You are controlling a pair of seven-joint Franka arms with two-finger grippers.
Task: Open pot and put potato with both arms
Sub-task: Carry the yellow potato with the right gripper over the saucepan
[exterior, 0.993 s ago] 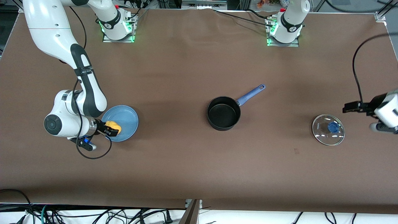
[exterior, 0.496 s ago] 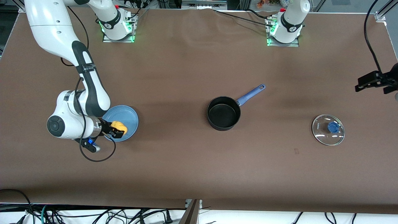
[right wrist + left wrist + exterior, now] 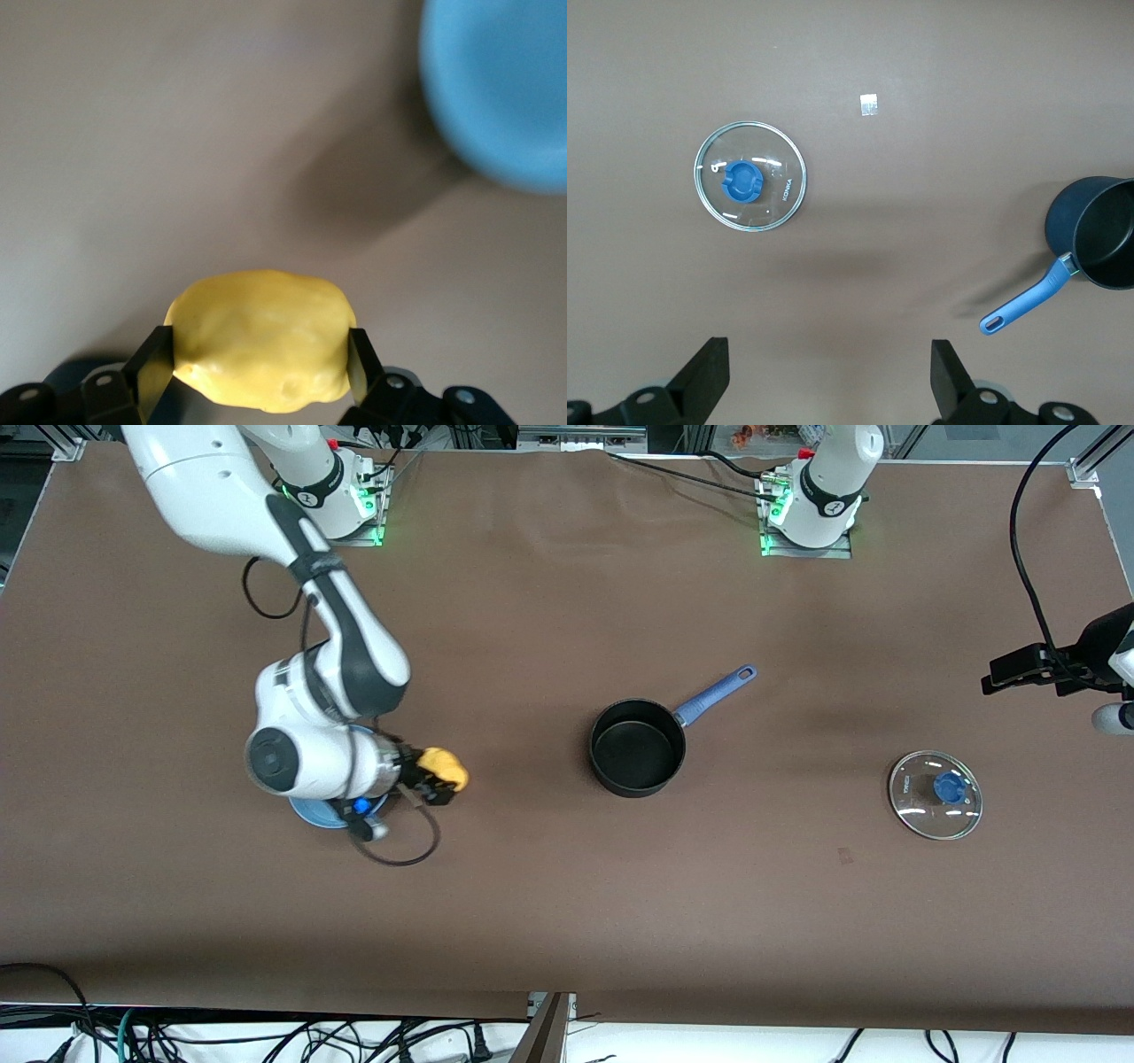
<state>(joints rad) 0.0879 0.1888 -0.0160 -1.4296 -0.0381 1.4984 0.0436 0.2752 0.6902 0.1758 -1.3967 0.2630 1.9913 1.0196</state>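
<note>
Surface: brown matte table [image 3: 532, 602], both arm bases along one edge.
Pot: small round black saucepan with metal rim and long blue handle [image 3: 638, 747], mid-table, uncovered, empty.
Lid: round clear glass lid with blue knob [image 3: 935, 794], flat on the table toward the left arm's end, well apart from the saucepan.
Potato: small lumpy yellow-orange toy potato [image 3: 442, 766], lifted, over bare table between the flat light-blue plate [image 3: 321, 815] and the saucepan.
Right gripper [image 3: 262, 356]: clamped on the potato's two sides.
Left gripper [image 3: 829, 376]: fingers spread wide, holding nothing, waits up over the table's left-arm end.
Handling: potato looks light, probably slightly squashy, rounded so could slip; grip across the middle looks right.
</note>
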